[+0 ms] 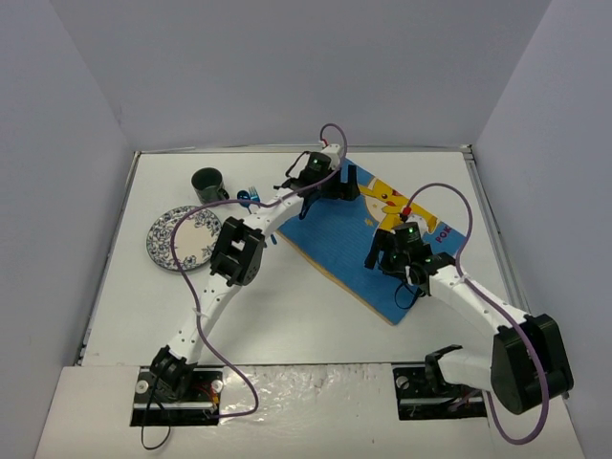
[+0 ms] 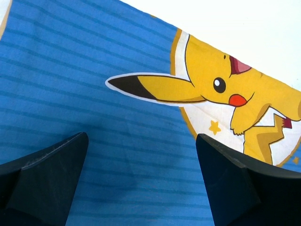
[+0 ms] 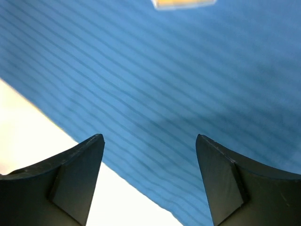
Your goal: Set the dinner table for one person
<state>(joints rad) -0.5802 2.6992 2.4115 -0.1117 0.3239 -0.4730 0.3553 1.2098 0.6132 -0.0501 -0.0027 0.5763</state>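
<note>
Both stretched over the placemat [image 1: 330, 239], left gripper [image 2: 141, 136] and right gripper [image 3: 149, 136] gape downward, empty.

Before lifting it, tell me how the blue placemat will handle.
The placemat looks like thin cloth lying flat, so it probably droops if lifted by one edge. Pushed across the smooth table, it likely slides or bunches.

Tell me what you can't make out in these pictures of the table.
Top view: small blue utensil beside the mug, too small to identify.
Top view: placemat, far corner covered by the left end effector.
Right wrist: yellow patch, blurred and cut off by the top edge.
</note>
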